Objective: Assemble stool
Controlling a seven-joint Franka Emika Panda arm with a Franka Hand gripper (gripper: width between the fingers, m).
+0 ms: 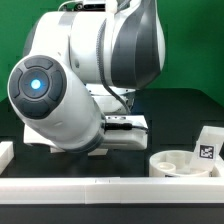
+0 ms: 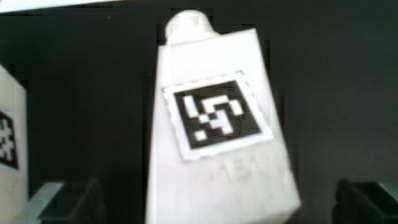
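In the wrist view a white blocky stool leg (image 2: 217,120) with a black-and-white tag fills the middle. It lies between the two fingers of my gripper (image 2: 210,206). The dark fingertips (image 2: 54,204) show on either side, with a dark gap between each one and the leg, so the gripper is open around it. Another tagged white part (image 2: 9,130) shows at the picture's edge. In the exterior view the round seat disc (image 1: 182,161) lies at the exterior view's right, with a tagged leg (image 1: 208,149) standing in it. The arm (image 1: 70,95) hides the gripper there.
A long white border rail (image 1: 100,186) runs along the front of the black table, and another rail end (image 1: 5,152) is at the exterior view's left. The arm's bulky body blocks most of the table's middle from sight.
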